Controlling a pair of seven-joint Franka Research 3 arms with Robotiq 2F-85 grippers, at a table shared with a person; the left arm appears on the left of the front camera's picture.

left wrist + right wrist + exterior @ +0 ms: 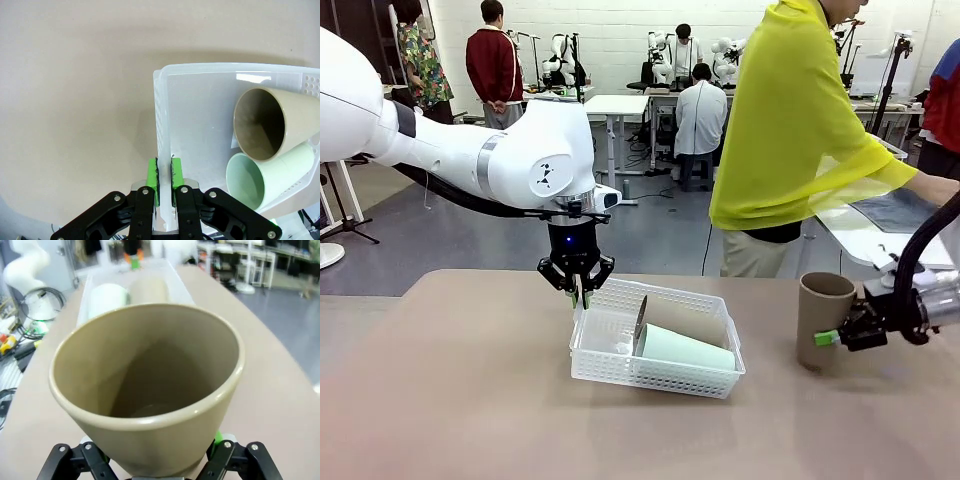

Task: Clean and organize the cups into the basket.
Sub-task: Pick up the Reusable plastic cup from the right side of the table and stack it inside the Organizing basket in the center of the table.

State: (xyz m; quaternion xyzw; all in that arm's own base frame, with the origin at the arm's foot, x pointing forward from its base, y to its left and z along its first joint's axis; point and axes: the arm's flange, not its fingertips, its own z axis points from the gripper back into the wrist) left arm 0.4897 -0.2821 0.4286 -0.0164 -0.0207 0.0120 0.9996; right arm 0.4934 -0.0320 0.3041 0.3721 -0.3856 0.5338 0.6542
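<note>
Inside the closed left hand [164, 182], the basket [161, 120] wall is pinched. The right hand [157, 450] straddles a brown cup [150, 365]; grip cannot be told.

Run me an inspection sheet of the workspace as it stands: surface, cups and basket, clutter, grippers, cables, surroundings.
Surface: plain tan table, no spills seen.
Job's things: the white basket holds a green cup and a brown cup, both lying on their sides; a second brown cup stands upright on the table to the basket's right.
Clutter: nothing seen.
Grippers: left gripper shut on the basket's wall; right gripper has its fingers either side of the standing cup, grip unclear.
Cables: a black hose arches over the right arm; a dark cable hangs under the left arm.
Surroundings: a person in a yellow top stands at the far side; more people at desks behind.
</note>
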